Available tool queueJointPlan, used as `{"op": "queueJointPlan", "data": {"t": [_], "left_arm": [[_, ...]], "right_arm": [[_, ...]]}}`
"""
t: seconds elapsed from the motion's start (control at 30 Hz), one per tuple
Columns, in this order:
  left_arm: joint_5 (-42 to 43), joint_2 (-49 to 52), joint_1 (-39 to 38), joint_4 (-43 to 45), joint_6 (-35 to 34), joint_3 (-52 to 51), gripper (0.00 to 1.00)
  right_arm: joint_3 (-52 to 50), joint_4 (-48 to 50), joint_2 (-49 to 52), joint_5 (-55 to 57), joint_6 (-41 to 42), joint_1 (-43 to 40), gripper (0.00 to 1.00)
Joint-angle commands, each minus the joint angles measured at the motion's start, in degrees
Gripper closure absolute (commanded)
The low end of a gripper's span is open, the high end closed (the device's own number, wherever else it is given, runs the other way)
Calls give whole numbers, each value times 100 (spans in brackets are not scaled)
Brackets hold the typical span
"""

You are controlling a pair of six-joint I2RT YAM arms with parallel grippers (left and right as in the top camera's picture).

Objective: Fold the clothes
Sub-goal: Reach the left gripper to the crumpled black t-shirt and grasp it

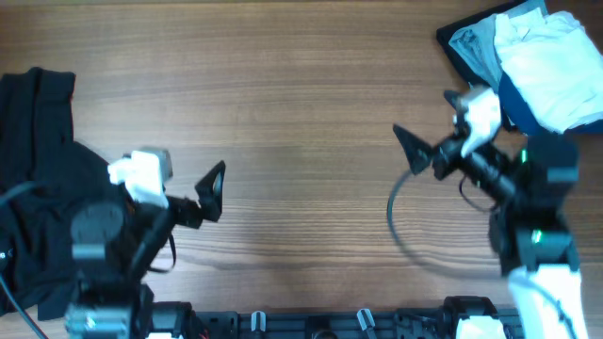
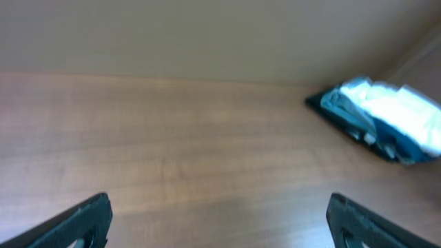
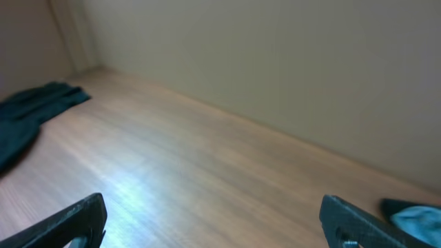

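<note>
Left gripper (image 1: 213, 191): jaws wide apart, left arm (image 1: 99, 226) folded behind it.
Right gripper (image 1: 412, 151): jaws wide apart, right arm (image 1: 532, 202) folded behind it.

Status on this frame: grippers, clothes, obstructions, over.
Left gripper open, empty. Right gripper open, empty. Black garment far left, not held; pile far right. Cable loop lies near right gripper.

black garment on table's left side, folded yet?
Not folded. The black garment lies in a rumpled, irregular heap with creases and uneven edges, partly hidden under the left arm.
</note>
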Motion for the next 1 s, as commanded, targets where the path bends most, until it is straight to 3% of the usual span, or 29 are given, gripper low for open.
{"op": "queueJointPlan", "data": {"t": [0.0,0.17,0.33,0.4,0.5,0.57,0.8,0.97], "left_arm": [[37,1108,31,-942,-11,1154,0],[505,2072,31,-1397,-13,1794,0],[175,2688,31,-1314,-11,1794,0],[-463,2879,37,-1453,-17,1792,0],[-2247,3438,264,-1888,-688,1790,0],[-2813,3954,595,-2072,-907,1790,0],[-2968,5764,2004,-1692,-933,1790,0],[-2973,6175,2361,-1486,-848,1790,0]], "right_arm": [[1078,-796,907,-452,37,9,0],[1589,-1187,1633,-664,153,9,0],[1587,-1281,2024,-673,1161,9,0],[1587,-1279,2100,-680,1143,9,0],[1587,-1241,2247,-614,1139,9,0],[1587,-1226,2358,-614,1139,9,0],[1585,-1226,2590,-592,1139,11,0],[1585,-1217,2669,-439,1137,9,0]]}}
